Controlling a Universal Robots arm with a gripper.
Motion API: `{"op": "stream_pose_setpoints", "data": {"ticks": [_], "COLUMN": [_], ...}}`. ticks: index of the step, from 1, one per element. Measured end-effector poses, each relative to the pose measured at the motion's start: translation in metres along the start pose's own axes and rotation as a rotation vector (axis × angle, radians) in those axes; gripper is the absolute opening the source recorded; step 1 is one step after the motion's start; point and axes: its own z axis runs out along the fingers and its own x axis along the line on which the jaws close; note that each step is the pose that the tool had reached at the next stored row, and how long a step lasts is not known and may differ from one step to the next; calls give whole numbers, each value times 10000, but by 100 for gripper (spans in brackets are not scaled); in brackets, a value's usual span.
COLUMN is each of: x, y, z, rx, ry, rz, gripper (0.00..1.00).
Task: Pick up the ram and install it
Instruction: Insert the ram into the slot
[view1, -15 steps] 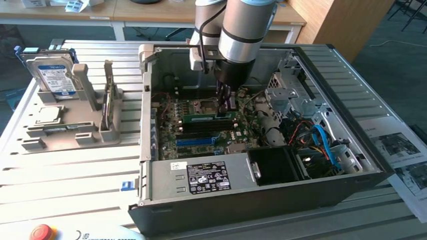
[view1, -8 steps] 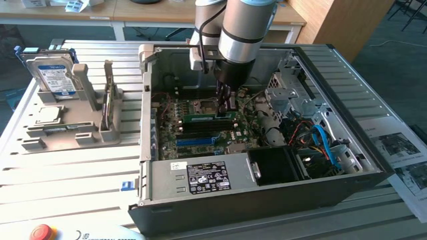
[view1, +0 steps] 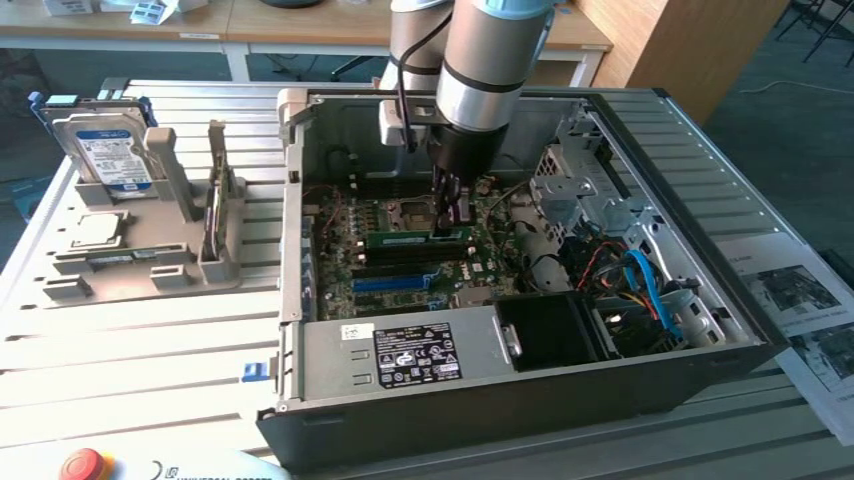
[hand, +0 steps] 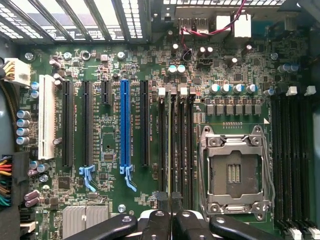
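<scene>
The slatted metal worktop (view1: 147, 360) is being lit by bright light. Beyond it, the grey floor (view1: 787, 80) is being partly hidden by pale wooden desks (view1: 294, 25).

The word "UNIVERSAL" reads on the white pendant (view1: 200, 468) beside a red button (view1: 83, 464), while print on the power supply's label (view1: 418, 353) and the hard drive's label (view1: 114, 155) is too small to read.

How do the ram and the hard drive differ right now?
The ram is a thin green stick; the hard drive is a boxy silver block with a blue-white label. The ram sits in the shut gripper over the motherboard slots inside the case; the hard drive stands upright in a grey stand outside it.
</scene>
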Motion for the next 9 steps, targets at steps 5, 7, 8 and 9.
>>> {"op": "stream_pose_setpoints", "data": {"ticks": [5,7,8,9], "x": [11,24,30,32], "y": [-3,-5,-5,-5], "z": [1,0,0,0], "rx": [1,1,0,0], "ry": [-2,-1,-1,-1], "rz": [1,1,0,1], "gripper": [12,12,12,12]}}
